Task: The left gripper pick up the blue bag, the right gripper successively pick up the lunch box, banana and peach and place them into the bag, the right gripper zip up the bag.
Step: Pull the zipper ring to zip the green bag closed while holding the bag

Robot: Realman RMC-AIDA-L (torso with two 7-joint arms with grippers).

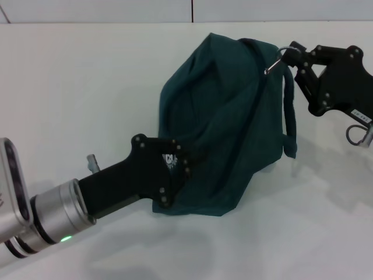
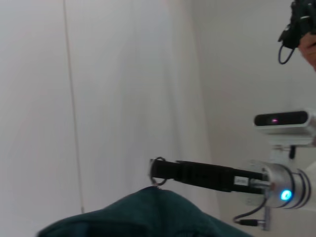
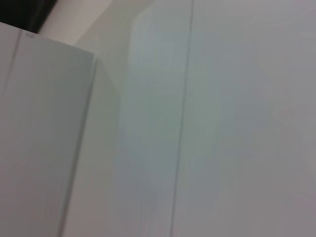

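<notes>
The blue bag point(image 1: 224, 128), a dark teal cloth bag, is held up over the white table point(image 1: 76, 87) in the head view. My left gripper point(image 1: 184, 167) is shut on the bag's near-left edge, its fingertips buried in the fabric. My right gripper point(image 1: 291, 57) is at the bag's far-right top corner, shut on the metal zipper ring point(image 1: 275, 62). In the left wrist view the right gripper point(image 2: 155, 172) pinches that ring point(image 2: 158, 162) just above the bag point(image 2: 148, 217). The lunch box, banana and peach are out of view. The right wrist view holds only white panels.
The bag's strap point(image 1: 289, 116) hangs down its right side. A grey cable loop point(image 1: 356, 134) dangles from the right arm. A camera on the right arm's wrist shows in the left wrist view. A white wall runs along the table's back edge.
</notes>
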